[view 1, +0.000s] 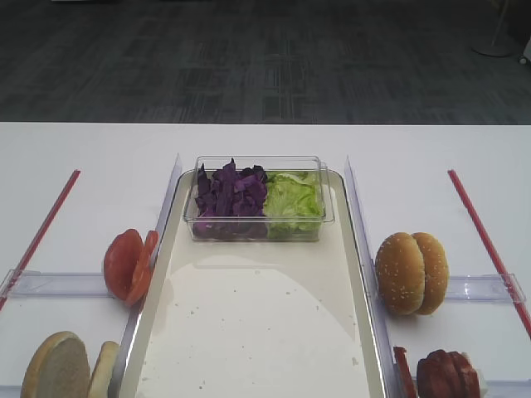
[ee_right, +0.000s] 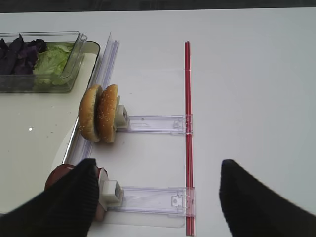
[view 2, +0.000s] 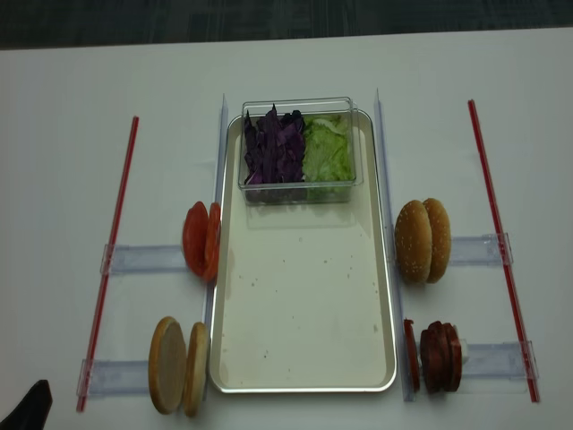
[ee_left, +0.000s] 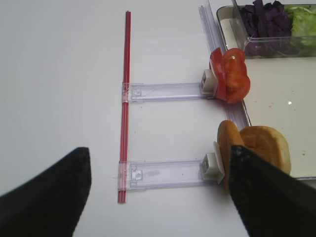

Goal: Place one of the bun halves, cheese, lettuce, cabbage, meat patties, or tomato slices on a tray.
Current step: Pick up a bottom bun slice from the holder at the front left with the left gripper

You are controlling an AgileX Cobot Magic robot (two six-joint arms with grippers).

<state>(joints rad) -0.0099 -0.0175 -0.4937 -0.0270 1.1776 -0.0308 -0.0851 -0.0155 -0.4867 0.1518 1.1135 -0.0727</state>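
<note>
Left pincer (ee_left: 158,192) wide open, empty (right pincer (ee_right: 158,197) too), w/ tray (view 2: 304,358) bare up front.

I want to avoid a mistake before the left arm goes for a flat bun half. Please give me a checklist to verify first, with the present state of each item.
1. Left end effector open: ok, both fingers stand wide apart.
2. Left end effector empty: ok, nothing between the fingers.
3. Flat bun halves in place: ok, two stand on edge left of the tray's near corner.
4. Free space on the tray: ok, only the clear tub sits on it, at the far end.
5. Tomato slices clear of the bun halves: ok, they stand apart, farther back.
6. Right end effector out of the way: ok, open on the right side.
</note>
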